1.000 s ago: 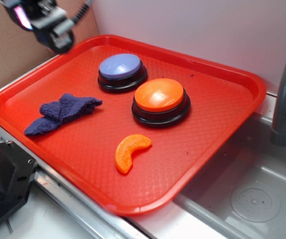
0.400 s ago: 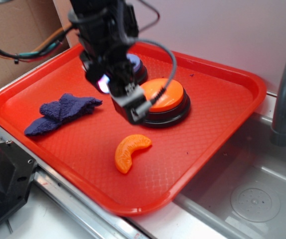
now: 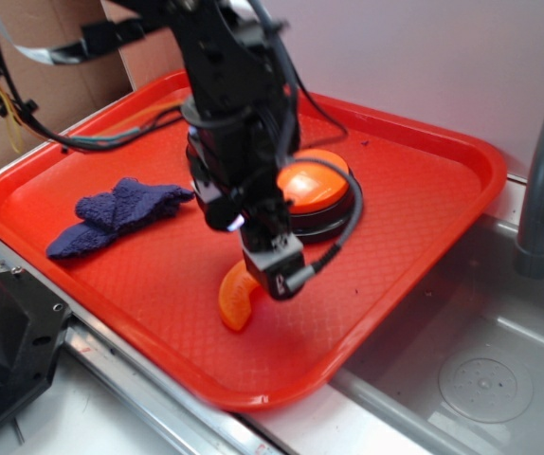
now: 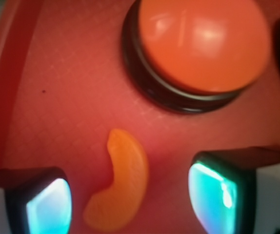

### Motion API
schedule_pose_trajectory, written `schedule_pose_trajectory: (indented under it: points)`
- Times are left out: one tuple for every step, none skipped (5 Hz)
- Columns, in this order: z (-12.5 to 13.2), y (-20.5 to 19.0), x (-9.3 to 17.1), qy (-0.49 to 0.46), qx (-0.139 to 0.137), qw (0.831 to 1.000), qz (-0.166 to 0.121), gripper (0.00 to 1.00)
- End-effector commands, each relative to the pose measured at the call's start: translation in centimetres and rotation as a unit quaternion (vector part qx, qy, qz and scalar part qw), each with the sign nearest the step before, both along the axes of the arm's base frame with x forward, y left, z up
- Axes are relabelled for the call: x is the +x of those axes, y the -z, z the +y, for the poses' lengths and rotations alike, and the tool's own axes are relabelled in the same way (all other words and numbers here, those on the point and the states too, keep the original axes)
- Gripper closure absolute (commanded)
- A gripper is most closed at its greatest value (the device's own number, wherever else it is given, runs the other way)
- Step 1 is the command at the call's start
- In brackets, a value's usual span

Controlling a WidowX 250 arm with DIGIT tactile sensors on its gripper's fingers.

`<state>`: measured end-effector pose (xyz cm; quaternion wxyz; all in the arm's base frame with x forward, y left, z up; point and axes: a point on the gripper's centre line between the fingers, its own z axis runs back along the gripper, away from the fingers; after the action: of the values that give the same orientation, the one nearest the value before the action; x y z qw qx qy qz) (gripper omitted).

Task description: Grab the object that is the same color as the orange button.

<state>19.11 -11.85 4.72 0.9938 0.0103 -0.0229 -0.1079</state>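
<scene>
My gripper point(image 4: 130, 202) was open wide, its two pads on either side of the orange slice point(image 4: 120, 187), which lay flat on the red tray point(image 3: 424, 180) toward its near edge, just in front of the orange button point(image 4: 206, 44). Nothing was grasped yet. As I judged it, the approach was nearly complete; what remained was to lower, close the jaws on the slice, and lift it.
</scene>
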Motion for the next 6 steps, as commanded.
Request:
schedule_pose_trajectory:
  points:
    - [-0.1,1.3,0.6,-0.017,-0.041,0.999,-0.018,0.0]
    - [-0.1,1.9,0.5,-0.025,-0.065,0.997,-0.022,0.0]
    - [0.2,2.4,0.4,-0.026,-0.053,0.998,-0.014,0.0]
    - [0.5,2.7,0.3,-0.041,-0.053,0.998,-0.015,0.07]
    - [0.5,2.8,0.2,-0.05,-0.039,0.998,-0.013,1.0]
    - [0.5,2.7,0.1,-0.053,-0.041,0.998,-0.015,1.0]
